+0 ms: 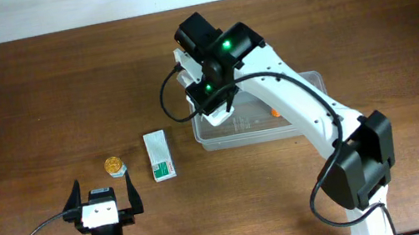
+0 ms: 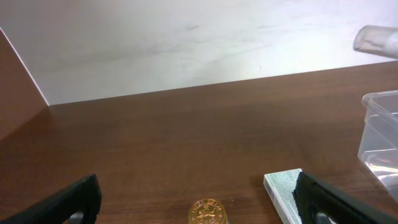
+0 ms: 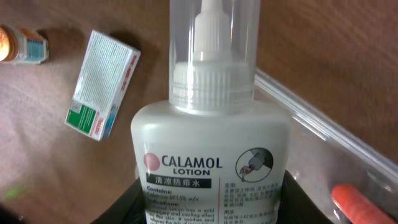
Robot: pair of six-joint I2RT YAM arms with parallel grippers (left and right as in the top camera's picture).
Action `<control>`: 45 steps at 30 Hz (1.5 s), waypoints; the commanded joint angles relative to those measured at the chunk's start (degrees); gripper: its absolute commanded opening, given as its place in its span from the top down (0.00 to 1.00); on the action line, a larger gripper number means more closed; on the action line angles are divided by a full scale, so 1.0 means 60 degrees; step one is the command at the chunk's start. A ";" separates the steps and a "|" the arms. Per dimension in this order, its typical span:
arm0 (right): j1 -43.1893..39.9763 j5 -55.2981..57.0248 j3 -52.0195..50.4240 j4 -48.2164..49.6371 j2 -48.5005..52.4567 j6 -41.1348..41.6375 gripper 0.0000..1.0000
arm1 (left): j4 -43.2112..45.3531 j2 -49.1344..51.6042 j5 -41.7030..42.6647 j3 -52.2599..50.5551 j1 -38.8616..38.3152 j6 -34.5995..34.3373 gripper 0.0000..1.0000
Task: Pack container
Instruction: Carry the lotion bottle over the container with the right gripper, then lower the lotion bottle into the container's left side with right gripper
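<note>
My right gripper (image 1: 202,81) is shut on a white Calamol lotion bottle (image 3: 211,143) with a clear cap, held above the table at the left end of the clear container (image 1: 279,130). In the right wrist view the container's rim (image 3: 323,124) runs to the right of the bottle, and an orange item (image 3: 357,202) lies inside. The left wrist view catches the bottle's cap (image 2: 376,40) high at the right, over the container (image 2: 379,124). My left gripper (image 1: 103,187) stands open low at the front left, nothing between its fingers (image 2: 68,202).
A white and green box (image 1: 159,155) lies flat left of the container. A small gold-lidded jar (image 1: 115,164) stands just ahead of my left gripper, also low in the left wrist view as the jar (image 2: 208,213), with the box (image 2: 283,190) beside it.
</note>
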 commanded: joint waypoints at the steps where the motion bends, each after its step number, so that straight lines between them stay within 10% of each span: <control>1: 0.0044 0.0025 -0.0222 0.0321 -0.0193 -0.0189 0.65 | -0.0015 -0.0073 0.0106 -0.0033 0.0044 0.0124 0.01; 45: 0.0051 0.2386 -0.2364 0.3144 -0.0146 0.4299 0.67 | -0.0015 -0.0073 0.0106 -0.0033 0.0044 0.0124 0.01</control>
